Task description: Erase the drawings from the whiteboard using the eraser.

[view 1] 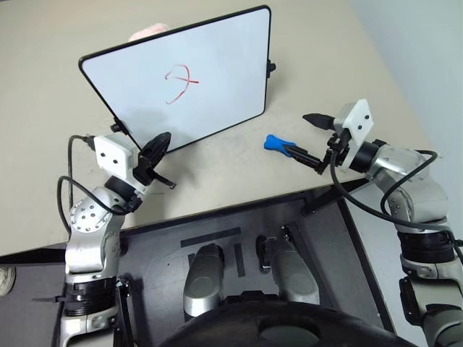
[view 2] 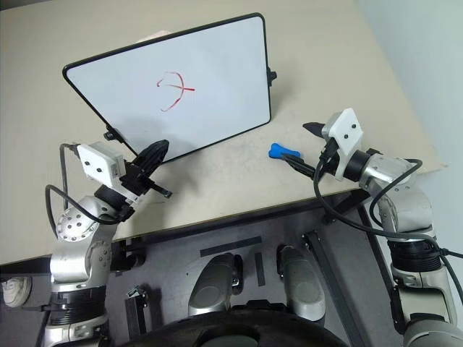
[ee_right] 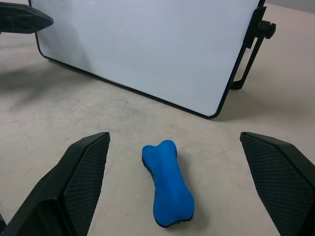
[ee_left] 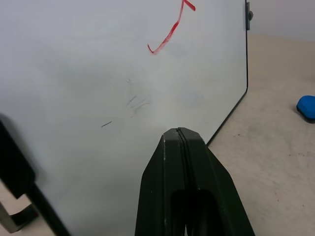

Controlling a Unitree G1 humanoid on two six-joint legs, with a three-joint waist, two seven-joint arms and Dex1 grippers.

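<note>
Bare table surrounds the eraser; the whiteboard stands just beyond it.

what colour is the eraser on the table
Bright blue; the eraser shows best in the right wrist view.

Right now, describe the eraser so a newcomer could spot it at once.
Find the whiteboard propped upright on the beige table. Just off its lower right corner lies the eraser, flat on the tabletop. It is the small bright blue, bone-shaped piece.
</note>
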